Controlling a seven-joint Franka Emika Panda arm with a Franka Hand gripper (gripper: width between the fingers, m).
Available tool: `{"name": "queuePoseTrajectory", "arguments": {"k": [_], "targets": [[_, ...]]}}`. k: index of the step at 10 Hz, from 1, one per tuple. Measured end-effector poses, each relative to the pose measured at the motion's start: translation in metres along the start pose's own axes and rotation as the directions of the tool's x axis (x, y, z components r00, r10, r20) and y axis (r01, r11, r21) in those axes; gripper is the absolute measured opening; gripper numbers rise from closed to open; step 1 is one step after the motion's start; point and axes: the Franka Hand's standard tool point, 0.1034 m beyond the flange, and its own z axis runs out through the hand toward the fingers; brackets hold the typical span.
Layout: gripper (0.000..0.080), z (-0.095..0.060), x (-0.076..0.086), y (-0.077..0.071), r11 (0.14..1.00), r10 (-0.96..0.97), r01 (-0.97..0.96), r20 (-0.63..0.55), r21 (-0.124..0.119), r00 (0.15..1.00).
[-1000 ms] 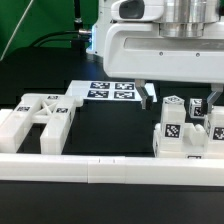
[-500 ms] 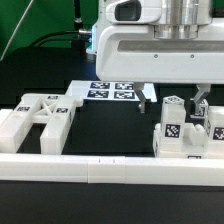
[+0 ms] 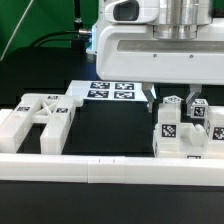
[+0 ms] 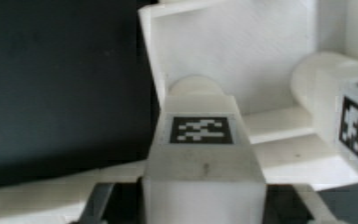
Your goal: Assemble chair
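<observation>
The chair parts are white blocks with black-and-white tags. In the exterior view a large slotted panel (image 3: 40,120) lies at the left, and several upright legs and small blocks (image 3: 192,135) stand in a cluster at the right. My gripper (image 3: 173,99) reaches down over that cluster with its jaws on either side of one tagged white leg (image 3: 171,108). In the wrist view that leg (image 4: 201,140) fills the space between the jaws of my gripper (image 4: 197,208), and the dark pads (image 4: 128,200) lie against its sides. Another tagged part (image 4: 345,110) stands right beside it.
The marker board (image 3: 112,90) lies flat on the black table behind the gripper. A long plain white rail (image 3: 100,166) runs along the front edge. The big white robot housing (image 3: 160,45) hangs over the right half of the scene.
The two fingers have drawn together around the tagged leg: the right-hand finger came in from the exterior view's right and the left-hand finger shifted slightly right. The leg has moved slightly left.
</observation>
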Motion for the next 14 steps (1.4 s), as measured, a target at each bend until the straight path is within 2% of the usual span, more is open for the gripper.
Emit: {"name": "queuePoseTrajectory", "arguments": {"k": [3, 5, 7, 9, 10, 12, 13, 14], "targets": [[0.0284, 0.0000, 0.0000, 0.0002, 0.985, 0.173, -0.173, 0.001, 0.002, 0.985], [0.0284, -0.0001, -0.0003, 0.0004, 0.937, 0.349, -0.349, 0.003, 0.004, 0.937], [0.0284, -0.0001, -0.0002, 0.0017, 0.843, 0.537, -0.537, 0.011, 0.011, 0.843], [0.0284, -0.0001, -0.0011, 0.0043, 0.635, 0.770, -0.771, 0.040, 0.044, 0.636], [0.0284, -0.0009, -0.0035, -0.0002, 0.551, 0.832, -0.833, 0.044, 0.039, 0.553], [0.0284, -0.0008, -0.0048, -0.0018, 0.438, 0.896, -0.898, 0.057, 0.030, 0.439], [0.0284, -0.0004, -0.0052, -0.0025, 0.435, 0.898, -0.900, 0.057, 0.029, 0.436], [0.0386, -0.0002, -0.0053, -0.0024, 0.455, 0.888, -0.890, 0.057, 0.030, 0.456]]}}
